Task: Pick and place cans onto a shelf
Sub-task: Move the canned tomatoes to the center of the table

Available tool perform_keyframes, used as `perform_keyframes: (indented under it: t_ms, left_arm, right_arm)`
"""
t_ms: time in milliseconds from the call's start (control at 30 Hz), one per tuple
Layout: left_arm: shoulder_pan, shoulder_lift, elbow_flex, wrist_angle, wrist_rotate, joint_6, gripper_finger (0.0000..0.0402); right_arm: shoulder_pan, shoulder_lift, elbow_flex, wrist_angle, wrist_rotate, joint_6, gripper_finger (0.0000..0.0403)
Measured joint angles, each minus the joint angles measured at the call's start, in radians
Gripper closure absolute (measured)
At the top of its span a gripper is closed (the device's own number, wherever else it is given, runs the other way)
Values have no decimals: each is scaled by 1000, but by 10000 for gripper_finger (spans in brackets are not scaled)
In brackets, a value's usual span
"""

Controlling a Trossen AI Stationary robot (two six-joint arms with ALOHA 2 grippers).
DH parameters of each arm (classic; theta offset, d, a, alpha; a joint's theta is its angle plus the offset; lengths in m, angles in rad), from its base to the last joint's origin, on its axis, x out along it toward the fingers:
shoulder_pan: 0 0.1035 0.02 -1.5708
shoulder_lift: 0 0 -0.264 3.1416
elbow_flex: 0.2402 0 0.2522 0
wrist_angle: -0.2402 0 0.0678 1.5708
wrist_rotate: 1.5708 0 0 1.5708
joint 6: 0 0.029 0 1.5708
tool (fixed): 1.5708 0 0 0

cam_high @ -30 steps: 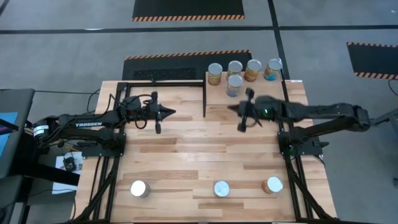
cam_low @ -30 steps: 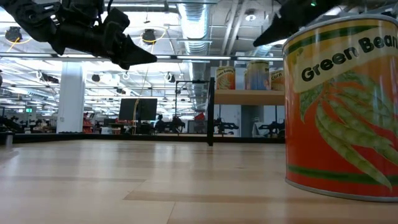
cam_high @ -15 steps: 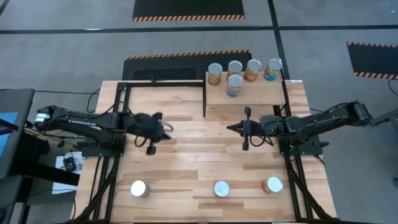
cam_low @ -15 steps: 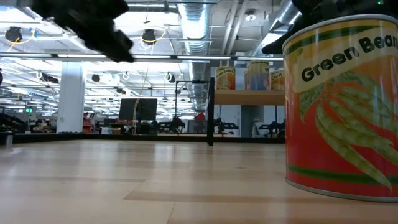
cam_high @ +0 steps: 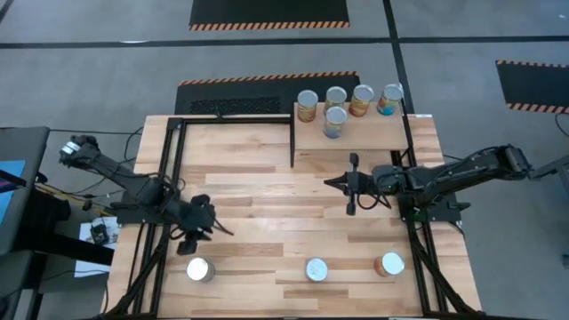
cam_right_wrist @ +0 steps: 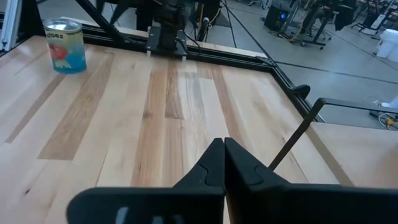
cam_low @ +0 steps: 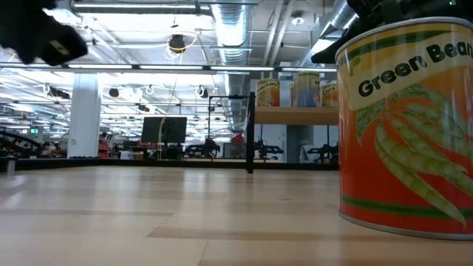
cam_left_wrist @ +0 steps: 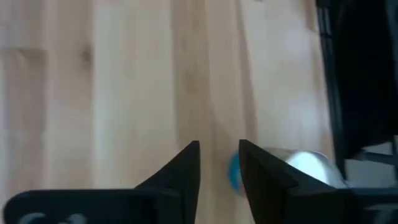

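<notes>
Five cans (cam_high: 335, 120) stand on the pale wooden shelf (cam_high: 373, 133) at the far right. Three more cans stand on their bases near the table's front edge: a blue-labelled one (cam_high: 200, 269) at the left, one (cam_high: 317, 269) in the middle, and an orange one (cam_high: 388, 264) at the right. My left gripper (cam_high: 204, 231) is open and empty, pointing down just beyond the blue-labelled can (cam_left_wrist: 305, 165), which lies beside one finger. My right gripper (cam_high: 327, 183) is shut and empty above the table's middle right.
A black metal frame (cam_high: 236, 119) stands at the far left of the table, its upright bar (cam_high: 292, 133) beside the shelf. The orange can (cam_low: 403, 125) fills the right of the low view. Bare planks lie between the two grippers.
My left gripper has gone from beside the black frame toward the table's near left and down, tipping downward, to just beyond the blue-labelled can. My right gripper has drawn back from the shelf a little toward the near edge, then kept still.
</notes>
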Motion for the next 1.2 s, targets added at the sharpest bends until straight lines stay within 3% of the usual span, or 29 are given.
perform_keyframes:
  t_ms: [267,600,1000,1200]
  left_arm:
    - [-153,0,-4,2,-25,-245,282]
    - [-238,37,-10,4,-70,-379,282]
    - [-263,215,-10,84,17,-358,284]
    - [-263,240,-6,91,31,-285,337]
  right_arm:
    - [0,0,0,-7,0,0,390]
    - [0,0,0,-15,0,8,388]
    - [0,0,0,-16,0,8,388]
    - [0,0,0,-16,0,8,390]
